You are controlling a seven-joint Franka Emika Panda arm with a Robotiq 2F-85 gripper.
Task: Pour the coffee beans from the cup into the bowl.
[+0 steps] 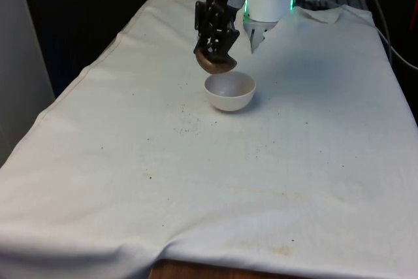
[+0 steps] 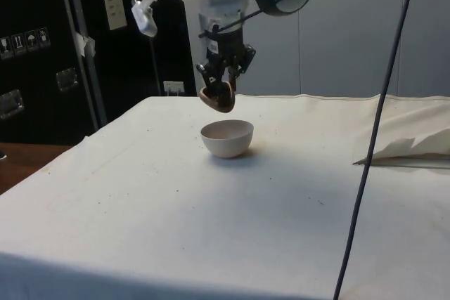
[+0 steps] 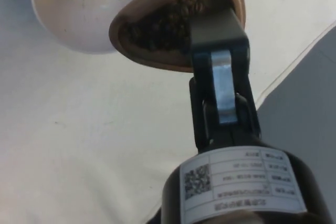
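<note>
Hovering right above the bowl (image 1: 230,91), the gripper (image 1: 217,49) has the brown cup (image 1: 214,63) pinched by its rim, one finger (image 3: 218,45) reaching inside against the wall and the other presumably outside it. That rim pinch looks deliberate: it leaves the mouth free so the load can slide out past the finger. And look at the tilt! In the wrist view the cup is leaning hard, its mouth turned towards the bowl just beyond the fingertips, and the coffee beans (image 3: 157,24) are still packed dark inside it, banked up against the lower lip. Nothing has spilled over yet, and the bowl's pale inside shows bare apart from a few dark specks. So by my reading the pour is about to start, not under way.

From the side view the cup hangs just over the bowl's far rim, close but not touching, and that low height makes sense, because beans dropped from higher would bounce out. The white cloth (image 1: 294,161) beneath and beside the tool already carries scattered dark flecks, which may be crumbs or strays; I cannot tell which.

A little more wrist roll should tip the beans across. The risk is the offset: the cup sits over the rim more than over the centre, so some could skip off the edge.

Writing? A white sticker (image 3: 236,184) on the gripper body carries a square code and lines of print, too small to read
</note>
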